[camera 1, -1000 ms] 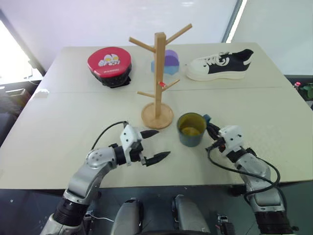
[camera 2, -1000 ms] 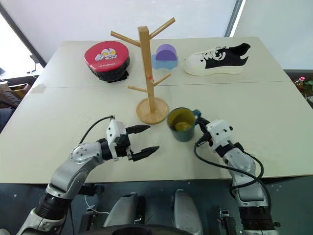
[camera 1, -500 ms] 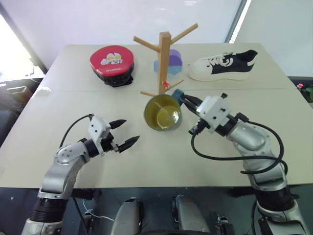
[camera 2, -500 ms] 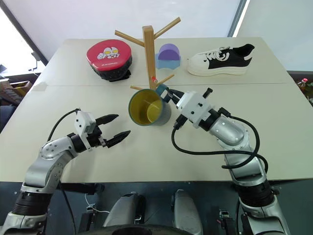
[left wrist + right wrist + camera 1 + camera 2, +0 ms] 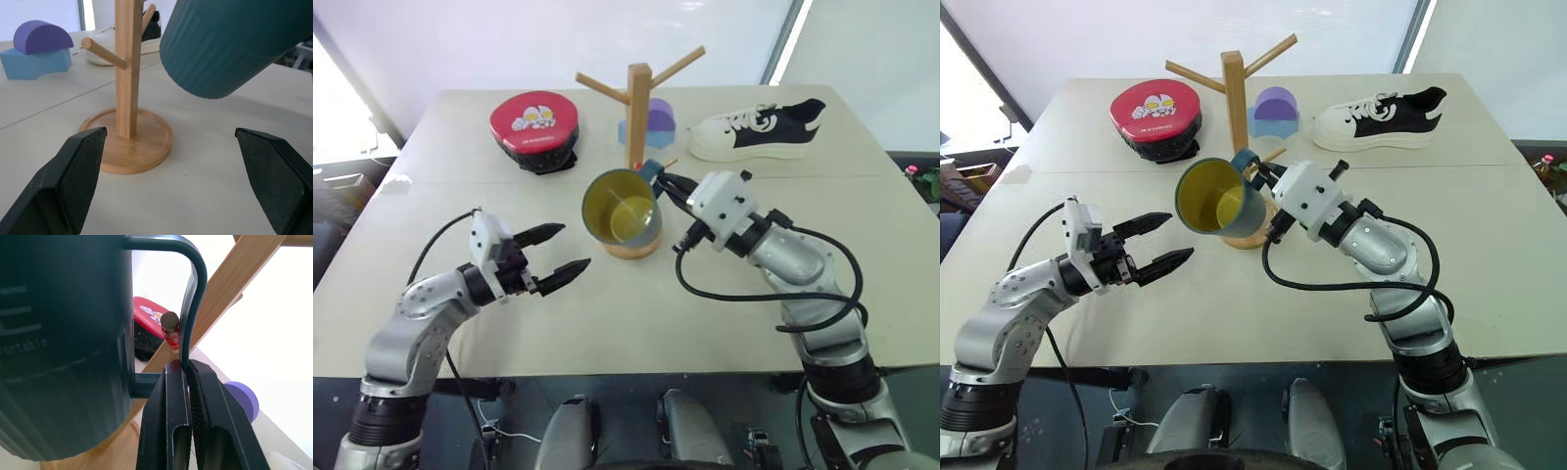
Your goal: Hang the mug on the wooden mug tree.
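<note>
One mug (image 5: 625, 209) hangs in the air in front of the wooden mug tree (image 5: 637, 147), tipped on its side, mouth toward the camera; the right gripper (image 5: 185, 382) pinches its handle. The left gripper (image 5: 558, 253) gapes empty.

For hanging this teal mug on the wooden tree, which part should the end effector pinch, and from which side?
The handle's outer bar, pinched edge-on from the side away from the mug body, as the right end effector does now. That leaves the handle loop open for the red-marked peg of the mug tree, beside the loop.
</note>
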